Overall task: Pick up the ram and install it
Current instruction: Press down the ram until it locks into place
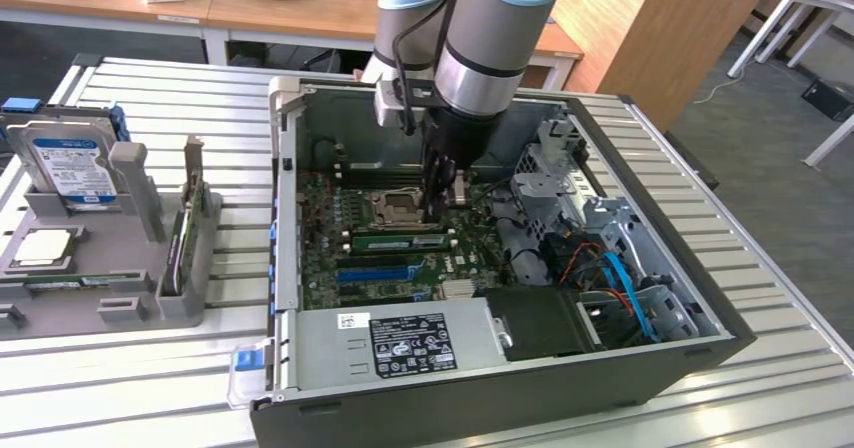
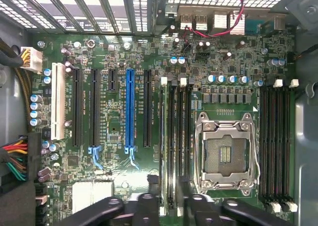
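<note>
Ram point(image 1: 396, 240) set along a slot beside socket point(image 1: 400, 206), inside case point(image 1: 284, 168). Gripper point(image 1: 447, 200) poised over one end of it; impossible to tell whether clenched or released. Risk: tilted seating or an unlatched clip, from pressure at that end alone. Count: one ram, one socket, one blue slot point(image 2: 129, 109).

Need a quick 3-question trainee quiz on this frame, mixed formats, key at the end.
1. True or false: the CPU socket has no chip in it.
2. Where is the ram? A) in the grey holder outside the case; B) on edge among the memory slots beside the CPU socket; C) lying on the power supply.
3. Fill in: one long expansion slot stands out from the black ones because it is ___.
Key: 1 true; 2 B; 3 blue.
</note>
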Controlling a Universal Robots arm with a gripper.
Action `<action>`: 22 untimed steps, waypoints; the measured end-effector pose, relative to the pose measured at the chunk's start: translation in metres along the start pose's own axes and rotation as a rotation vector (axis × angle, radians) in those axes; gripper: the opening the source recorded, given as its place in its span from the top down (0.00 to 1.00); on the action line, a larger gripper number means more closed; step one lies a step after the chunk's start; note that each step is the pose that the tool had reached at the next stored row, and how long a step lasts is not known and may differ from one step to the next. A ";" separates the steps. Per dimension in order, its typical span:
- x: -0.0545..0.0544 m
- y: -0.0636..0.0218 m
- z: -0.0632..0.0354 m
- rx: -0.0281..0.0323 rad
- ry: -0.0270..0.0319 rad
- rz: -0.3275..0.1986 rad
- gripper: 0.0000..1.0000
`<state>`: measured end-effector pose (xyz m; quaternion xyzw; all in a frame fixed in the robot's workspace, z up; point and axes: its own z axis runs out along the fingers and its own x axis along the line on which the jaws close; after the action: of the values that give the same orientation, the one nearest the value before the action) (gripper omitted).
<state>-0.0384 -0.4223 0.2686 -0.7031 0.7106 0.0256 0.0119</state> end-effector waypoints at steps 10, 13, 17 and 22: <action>0.000 0.0000 0.0000 0.0000 0.0000 0.000 0.89; 0.000 0.0000 0.0000 0.0000 0.0000 0.000 0.89; 0.000 -0.0082 0.0000 -0.0001 0.0000 0.000 0.89; 0.000 -0.0225 0.0002 0.0000 0.0000 0.001 0.89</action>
<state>-0.0158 -0.4223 0.2680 -0.7028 0.7108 0.0256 0.0119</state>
